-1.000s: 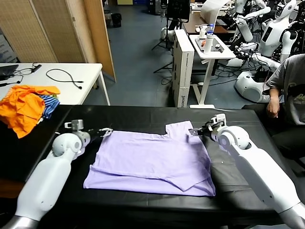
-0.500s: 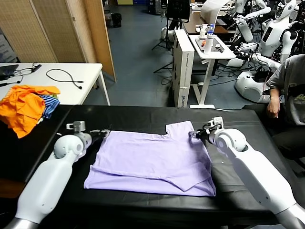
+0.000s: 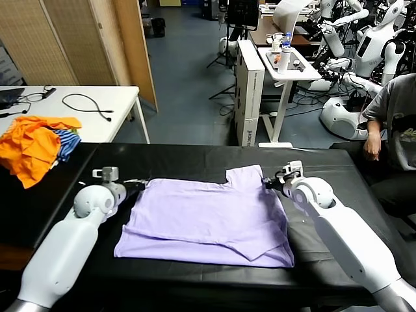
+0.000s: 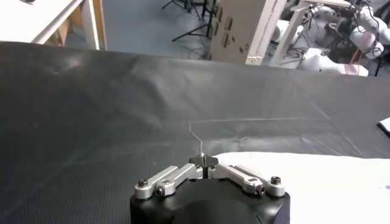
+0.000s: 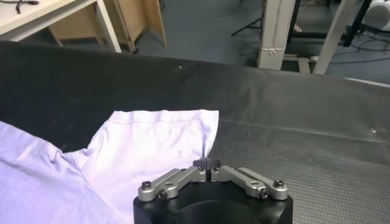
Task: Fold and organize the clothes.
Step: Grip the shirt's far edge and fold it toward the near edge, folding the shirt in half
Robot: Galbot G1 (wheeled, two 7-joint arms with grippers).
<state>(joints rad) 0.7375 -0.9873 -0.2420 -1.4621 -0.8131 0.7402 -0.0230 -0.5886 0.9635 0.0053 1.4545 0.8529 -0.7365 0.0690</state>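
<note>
The clothes, a pale lavender T-shirt [image 3: 208,218], lie spread on the black table [image 3: 188,158] with the near hem doubled over. My left gripper [image 3: 138,184] is at the shirt's far left corner, shut, and a thin edge of the T-shirt [image 4: 317,176] is pinched between its tips in the left wrist view [image 4: 205,161]. At the outer edge of the right sleeve sits my right gripper [image 3: 268,182]. It is also shut, with the hem of the T-shirt sleeve [image 5: 146,146] running in between its tips [image 5: 207,162].
Orange garments [image 3: 31,148] and a blue-and-white striped one [image 3: 67,140] are piled at the table's left end. A white desk [image 3: 97,107] with a cable stands behind. A seated person [image 3: 393,123] is at the right. A white cart [image 3: 289,65] and other robots are farther back.
Both grippers moved inward onto the shirt's edges and went from open to shut, the left on the far left corner, the right on the right sleeve edge.
</note>
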